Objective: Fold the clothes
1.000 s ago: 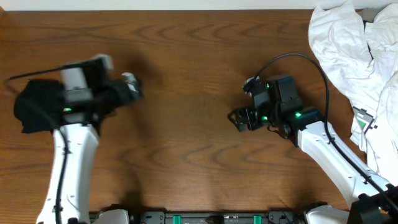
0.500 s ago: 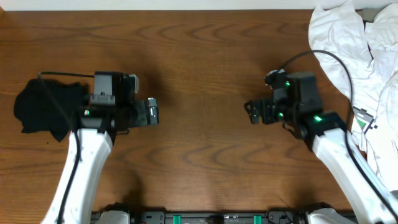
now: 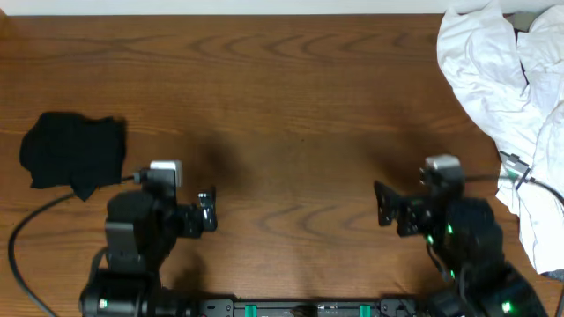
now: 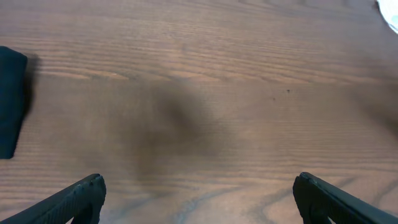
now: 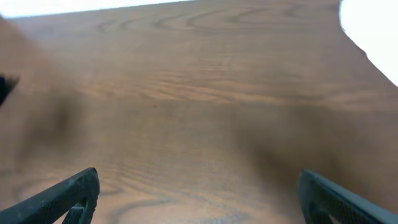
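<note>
At the far left of the table (image 3: 291,106) you have the clothes (image 3: 70,151), a black bundle lying flat on the wood with nothing touching it. To the right of the clothes and nearer the robot's base, your left gripper (image 3: 208,211) hangs over bare wood, its jaws spread wide and holding nothing. In the left wrist view the fingertips (image 4: 81,196) sit at the bottom corners, with only an edge of the clothes showing at the left margin. Well to the right of the clothes, your right gripper (image 3: 382,204) faces the far edge of the table, also spread wide and empty. Farthest from the clothes, the white garments (image 3: 493,70) are heaped along the right edge.
</note>
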### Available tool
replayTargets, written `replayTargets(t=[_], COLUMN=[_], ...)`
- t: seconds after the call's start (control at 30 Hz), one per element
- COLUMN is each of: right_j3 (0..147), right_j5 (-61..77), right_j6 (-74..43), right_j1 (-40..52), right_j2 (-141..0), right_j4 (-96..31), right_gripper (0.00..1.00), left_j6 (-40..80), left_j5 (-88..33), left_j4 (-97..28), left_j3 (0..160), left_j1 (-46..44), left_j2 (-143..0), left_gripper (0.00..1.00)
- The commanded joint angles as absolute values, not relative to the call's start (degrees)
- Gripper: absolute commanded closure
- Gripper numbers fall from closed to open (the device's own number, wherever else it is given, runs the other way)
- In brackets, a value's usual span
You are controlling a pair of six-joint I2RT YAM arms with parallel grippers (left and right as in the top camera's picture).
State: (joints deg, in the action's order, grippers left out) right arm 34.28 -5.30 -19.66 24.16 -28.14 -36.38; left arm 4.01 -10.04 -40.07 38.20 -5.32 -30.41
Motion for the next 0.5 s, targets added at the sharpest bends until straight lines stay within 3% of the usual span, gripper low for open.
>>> replayTargets(t=[0.0, 0.47], right_j3=[31.42, 31.00], right_j5=[-8.60, -8.58], right_j6=[-25.26, -25.26], right_j1=[24.99, 24.99], right_j2=[-24.27, -23.38], right_j4=[-37.54, -55.53], right_gripper=[0.01, 0.01], left_j6=[3.03, 3.03], left_j5=[-9.15, -9.15], left_j4=[-39.92, -40.05], left_j3=[37.71, 37.71], left_j1=[-5.45, -5.45], left_j2=[-28.32, -28.40], left_gripper=[0.02, 0.02])
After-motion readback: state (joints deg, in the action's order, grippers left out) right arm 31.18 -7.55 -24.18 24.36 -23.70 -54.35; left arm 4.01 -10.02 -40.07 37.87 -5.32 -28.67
